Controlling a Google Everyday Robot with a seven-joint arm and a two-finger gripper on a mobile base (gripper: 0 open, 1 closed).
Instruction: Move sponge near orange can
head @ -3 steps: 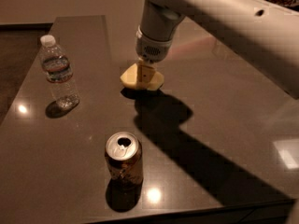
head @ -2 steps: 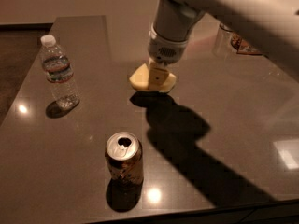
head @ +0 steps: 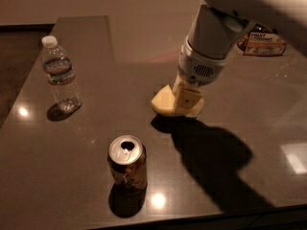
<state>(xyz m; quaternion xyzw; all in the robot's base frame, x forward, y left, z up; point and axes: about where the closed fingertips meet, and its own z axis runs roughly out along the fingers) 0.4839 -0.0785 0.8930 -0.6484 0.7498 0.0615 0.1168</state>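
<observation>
The dark, shiny table (head: 72, 186) carries an orange can (head: 127, 164), upright, nearer the camera than the gripper (head: 184, 110) fingers and left of them in the view. A water bottle (head: 60, 75) stands farther left (cap on). A snack packet (head: 263, 43) lies beyond the fingers, to the right. The gripper clasps the sponge (head: 162, 102) low over the surface.

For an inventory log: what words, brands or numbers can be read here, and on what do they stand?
"FRUIT": on the snack package at the far right; the smaller words under it are too blurred to read.
Water bottle label: too blurred to read.
Orange can: no legible print.
Gripper, closed on the sponge: no text on either.
</observation>
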